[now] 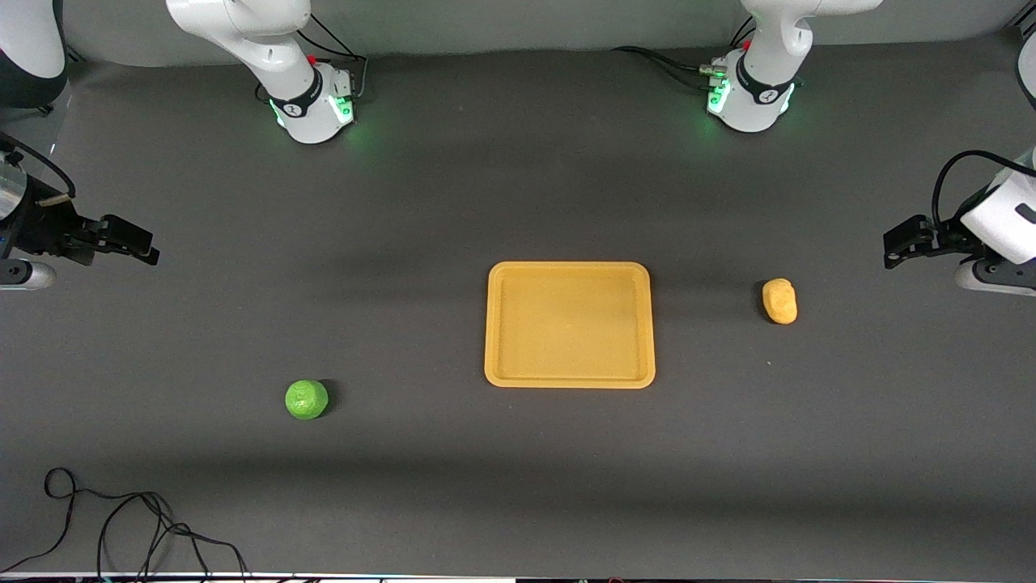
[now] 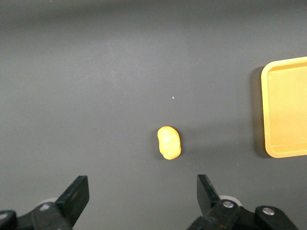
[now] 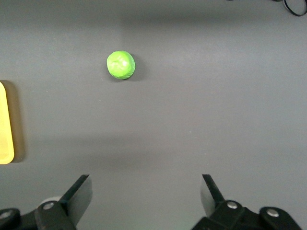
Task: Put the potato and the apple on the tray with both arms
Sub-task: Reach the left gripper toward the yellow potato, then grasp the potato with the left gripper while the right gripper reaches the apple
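Potato [image 1: 779, 300] lies at the tray's [image 1: 569, 380] three o'clock, apple [image 1: 307, 400] at its eight. Both look light, hard and bumpy; I'd pinch each across its middle. My left gripper [image 2: 143, 195] and right gripper [image 3: 146, 195] hover spread, empty. Only the front view shows the whole tray.
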Controlling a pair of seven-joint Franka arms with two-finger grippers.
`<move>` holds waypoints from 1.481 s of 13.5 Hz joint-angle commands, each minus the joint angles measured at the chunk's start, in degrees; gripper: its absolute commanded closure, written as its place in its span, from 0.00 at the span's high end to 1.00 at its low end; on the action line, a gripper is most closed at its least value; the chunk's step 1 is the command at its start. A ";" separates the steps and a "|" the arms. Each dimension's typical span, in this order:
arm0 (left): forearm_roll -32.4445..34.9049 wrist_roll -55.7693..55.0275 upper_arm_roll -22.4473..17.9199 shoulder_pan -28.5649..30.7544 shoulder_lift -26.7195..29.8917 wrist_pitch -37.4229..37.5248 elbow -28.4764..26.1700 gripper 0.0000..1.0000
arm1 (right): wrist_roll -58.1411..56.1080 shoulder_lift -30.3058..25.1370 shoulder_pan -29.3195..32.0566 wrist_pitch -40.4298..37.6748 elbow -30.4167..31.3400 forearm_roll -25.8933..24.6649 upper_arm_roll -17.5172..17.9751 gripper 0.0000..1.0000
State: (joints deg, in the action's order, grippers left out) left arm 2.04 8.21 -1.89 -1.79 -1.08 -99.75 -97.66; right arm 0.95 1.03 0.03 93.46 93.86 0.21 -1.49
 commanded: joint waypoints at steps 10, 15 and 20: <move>-2.75 1.46 -1.01 -1.46 1.17 -9.67 -13.77 1.00 | -0.95 0.46 -0.12 -0.12 -0.96 0.05 0.00 1.00; -3.01 1.37 -1.01 -1.29 -4.61 -20.20 -21.86 1.00 | -0.25 0.90 -2.83 -0.03 -0.16 0.14 0.52 1.00; -5.64 0.40 -0.92 -1.20 -15.42 -30.75 -25.12 1.00 | -0.16 7.20 -6.27 3.22 -6.64 0.23 0.52 1.00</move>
State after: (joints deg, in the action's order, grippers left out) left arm -2.15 8.86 -2.18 -2.39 -13.95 -126.70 -121.17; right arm 0.99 3.51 -6.26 96.56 93.02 0.26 -0.89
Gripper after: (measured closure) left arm 0.000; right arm 0.000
